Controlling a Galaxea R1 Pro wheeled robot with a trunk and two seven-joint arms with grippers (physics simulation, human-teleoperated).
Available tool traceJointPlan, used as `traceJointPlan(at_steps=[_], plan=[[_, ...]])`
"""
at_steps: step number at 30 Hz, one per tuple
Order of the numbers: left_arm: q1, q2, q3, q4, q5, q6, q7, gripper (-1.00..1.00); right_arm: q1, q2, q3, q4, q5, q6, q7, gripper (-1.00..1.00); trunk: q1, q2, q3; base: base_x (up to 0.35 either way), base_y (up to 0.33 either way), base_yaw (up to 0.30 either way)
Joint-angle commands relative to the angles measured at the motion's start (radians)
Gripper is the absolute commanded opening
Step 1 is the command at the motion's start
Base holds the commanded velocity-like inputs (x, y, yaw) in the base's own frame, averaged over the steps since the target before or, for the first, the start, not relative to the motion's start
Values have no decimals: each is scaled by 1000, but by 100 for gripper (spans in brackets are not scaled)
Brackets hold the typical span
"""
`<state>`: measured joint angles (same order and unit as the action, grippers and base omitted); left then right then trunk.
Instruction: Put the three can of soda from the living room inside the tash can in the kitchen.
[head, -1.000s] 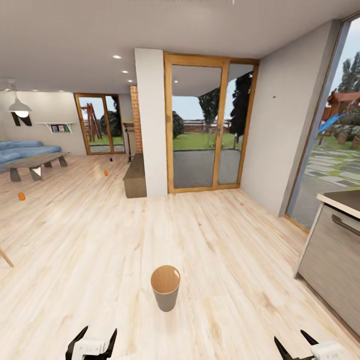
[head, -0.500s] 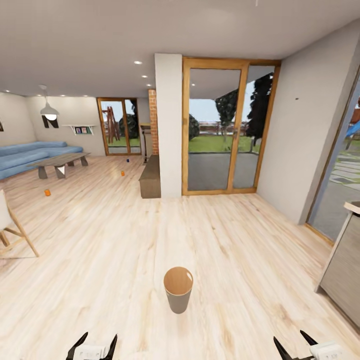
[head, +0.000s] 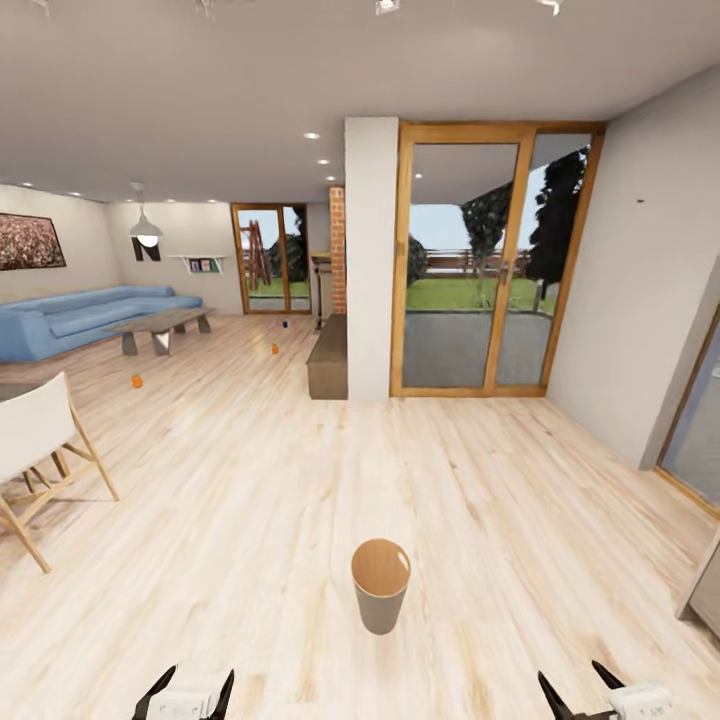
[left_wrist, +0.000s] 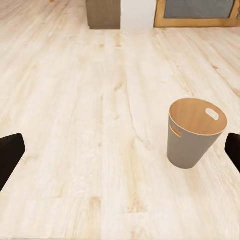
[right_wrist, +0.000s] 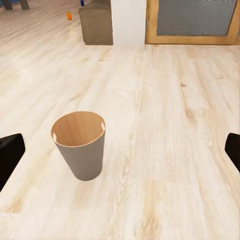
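The tash can (head: 381, 585), a grey tapered bin with a coppery-brown inside, stands empty on the wood floor just ahead of me, between my two arms. It shows again in the left wrist view (left_wrist: 195, 132) and the right wrist view (right_wrist: 80, 145). Far off on the living room floor stand three cans of soda: one orange (head: 137, 381), another orange (head: 275, 349) and a dark blue one (head: 284, 323). My left gripper (head: 190, 690) and right gripper (head: 580, 695) hang low at the frame's bottom, both open with nothing held.
A white chair with wooden legs (head: 45, 450) stands at the left. Further back are a blue sofa (head: 80, 315) and a coffee table (head: 165, 325). A white pillar (head: 371, 260) with a low dark cabinet (head: 328, 365) sits beside tall glass doors (head: 480, 265).
The camera has turned left, so the whole scene slid right. The white chair has come into view and the kitchen cabinet has nearly left the frame. Grippers stay as before.
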<state>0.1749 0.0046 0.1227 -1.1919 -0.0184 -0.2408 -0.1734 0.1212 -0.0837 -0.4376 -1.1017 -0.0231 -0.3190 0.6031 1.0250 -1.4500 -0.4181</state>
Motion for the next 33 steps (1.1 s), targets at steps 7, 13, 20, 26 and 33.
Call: traceJointPlan(at_steps=[7,13,20,26,33], plan=[[0,0,0,1,0,0,0,100,0,1,9,2,0,0,-8,100,0,0,8,0,4,196],[0,0,0,1,0,0,-1,100,0,1,16,10,3,0,-9,100,0,0,14,0,65,195],[0,0,1,1,1,0,0,100,0,1,25,15,4,0,-9,100,0,0,21,0,30,153],[0,0,6,1,1,0,-2,100,0,1,26,16,5,-1,-9,100,0,0,22,12,11,47],[-1,0,7,3,-1,1,0,100,0,1,28,16,5,-1,-8,100,0,0,23,83,56,7]])
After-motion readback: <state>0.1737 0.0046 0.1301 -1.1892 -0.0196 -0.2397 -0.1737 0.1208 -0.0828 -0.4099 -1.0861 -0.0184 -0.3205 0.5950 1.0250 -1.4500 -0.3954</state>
